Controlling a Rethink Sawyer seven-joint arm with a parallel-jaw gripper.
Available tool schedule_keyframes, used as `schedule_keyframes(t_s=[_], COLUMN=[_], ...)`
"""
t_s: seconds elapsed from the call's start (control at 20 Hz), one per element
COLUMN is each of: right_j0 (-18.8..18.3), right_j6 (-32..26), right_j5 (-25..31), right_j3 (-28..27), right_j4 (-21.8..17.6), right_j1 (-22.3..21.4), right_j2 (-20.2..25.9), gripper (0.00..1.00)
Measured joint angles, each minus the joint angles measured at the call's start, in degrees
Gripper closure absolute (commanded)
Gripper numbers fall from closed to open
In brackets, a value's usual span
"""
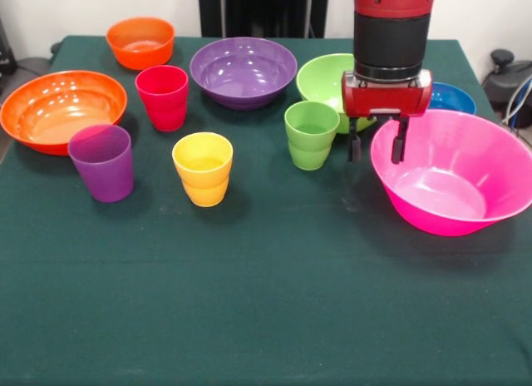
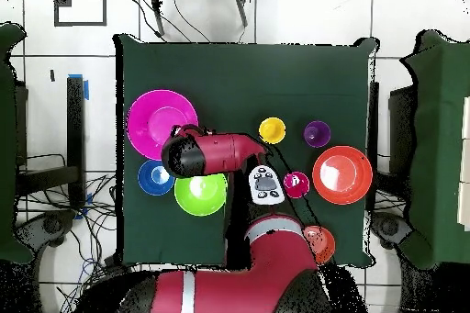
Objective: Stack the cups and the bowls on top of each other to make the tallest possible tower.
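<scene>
Pink bowl (image 1: 453, 182), lower right: my gripper (image 1: 377, 142) hangs spread and empty beside its upper-left rim.

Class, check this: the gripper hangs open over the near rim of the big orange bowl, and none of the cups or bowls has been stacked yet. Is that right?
Not quite. The front view shows the gripper open at the rim of the pink bowl, not the orange one. Nothing is stacked yet.

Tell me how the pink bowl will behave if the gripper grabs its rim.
The pink bowl looks like thin glossy plastic, so it is probably light but slippery. Wide and grabbed at one edge by the gripper, it would likely tilt. Its narrow base suggests it slides or rocks if nudged.
</scene>
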Motion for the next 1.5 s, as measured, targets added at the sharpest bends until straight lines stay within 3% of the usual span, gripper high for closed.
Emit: schedule_keyframes(t_s=[0.5, 1.5], right_j0=[0.0, 0.0], right_j6=[0.0, 0.0], right_j5=[0.0, 0.0], right_j3=[0.0, 0.0], right_j4=[0.0, 0.0], right_j1=[2.7, 2.3], right_j2=[-0.2, -0.2], gripper=[0.0, 0.0])
